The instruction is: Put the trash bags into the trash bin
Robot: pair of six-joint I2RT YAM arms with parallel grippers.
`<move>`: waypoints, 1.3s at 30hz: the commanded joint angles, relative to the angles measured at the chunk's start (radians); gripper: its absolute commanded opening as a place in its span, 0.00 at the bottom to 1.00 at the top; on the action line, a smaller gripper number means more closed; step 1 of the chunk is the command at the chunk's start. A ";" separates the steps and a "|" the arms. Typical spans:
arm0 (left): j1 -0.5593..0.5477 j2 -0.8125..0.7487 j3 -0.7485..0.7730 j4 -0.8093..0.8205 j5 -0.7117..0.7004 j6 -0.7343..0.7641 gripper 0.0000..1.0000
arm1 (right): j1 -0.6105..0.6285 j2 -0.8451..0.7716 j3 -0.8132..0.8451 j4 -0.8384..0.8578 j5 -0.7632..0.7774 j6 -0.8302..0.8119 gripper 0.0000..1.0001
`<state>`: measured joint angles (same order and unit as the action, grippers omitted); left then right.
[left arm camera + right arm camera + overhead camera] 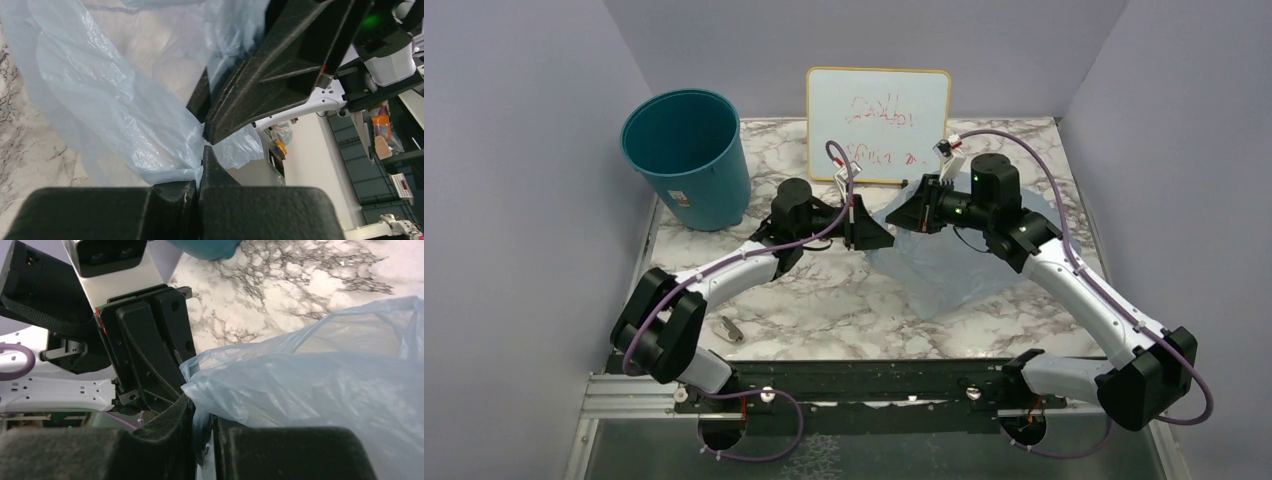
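Blue trash bag (944, 270) spread rightward, flat.

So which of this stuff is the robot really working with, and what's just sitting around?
Part of the job:
- bag, light blue, pinched by the left gripper, with the right gripper at it too
- bin, teal, upright at the table's back left

Just lying about:
- whiteboard with red scribbles
- small object near the left arm's base
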<state>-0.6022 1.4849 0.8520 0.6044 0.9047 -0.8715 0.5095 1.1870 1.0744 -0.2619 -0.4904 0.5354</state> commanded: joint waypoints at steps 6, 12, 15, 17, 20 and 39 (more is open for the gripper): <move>-0.001 -0.055 -0.015 0.049 -0.053 0.007 0.01 | -0.002 0.056 -0.012 0.111 -0.159 0.118 0.25; -0.001 -0.053 -0.019 0.051 -0.041 0.010 0.04 | -0.002 0.090 -0.039 0.174 -0.216 0.203 0.28; -0.003 -0.057 -0.023 0.052 -0.040 0.011 0.05 | -0.002 0.102 -0.056 0.210 -0.231 0.243 0.28; -0.005 -0.060 -0.025 0.053 -0.042 0.015 0.05 | -0.002 0.107 -0.069 0.227 -0.227 0.263 0.28; -0.011 -0.061 -0.029 0.055 -0.044 0.020 0.10 | -0.002 0.105 -0.085 0.230 -0.193 0.282 0.08; 0.065 -0.233 -0.147 0.046 -0.017 0.040 0.65 | -0.014 -0.037 -0.038 0.064 0.163 0.159 0.01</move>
<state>-0.5407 1.2503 0.7174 0.6209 0.8673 -0.8482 0.4973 1.1778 1.0046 -0.1612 -0.3878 0.7258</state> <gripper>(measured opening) 0.648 0.014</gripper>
